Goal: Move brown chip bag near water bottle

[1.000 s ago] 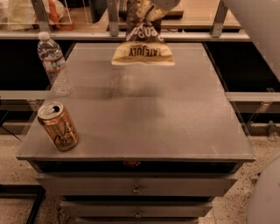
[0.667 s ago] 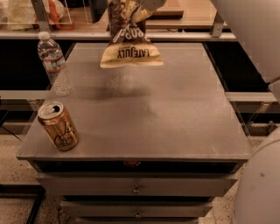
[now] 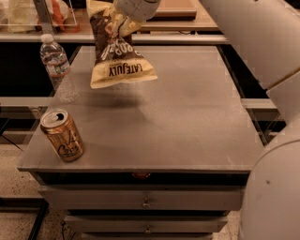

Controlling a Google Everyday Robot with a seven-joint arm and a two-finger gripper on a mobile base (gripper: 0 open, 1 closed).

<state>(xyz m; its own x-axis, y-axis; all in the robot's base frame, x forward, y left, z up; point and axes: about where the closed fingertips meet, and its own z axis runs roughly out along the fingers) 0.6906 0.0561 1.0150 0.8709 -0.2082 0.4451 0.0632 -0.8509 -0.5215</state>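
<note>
The brown chip bag (image 3: pixel 117 51), dark brown with a cream "LATE JULY" band, hangs in the air above the far left part of the grey table (image 3: pixel 187 117). My gripper (image 3: pixel 123 14) is at the top of the frame, shut on the bag. The water bottle (image 3: pixel 58 68), clear with a white cap, stands upright on the table's far left edge, just left of the hanging bag. Bag and bottle are apart.
A tan soda can (image 3: pixel 62 135) stands near the table's front left corner. My white arm (image 3: pixel 262 42) runs down the right side of the view. A shelf with items (image 3: pixel 56 14) lies behind the table. Drawers (image 3: pixel 145 201) sit below the tabletop.
The gripper has carried the chip bag leftward and toward the front, closer to the water bottle. The bottle and the can have not moved.
</note>
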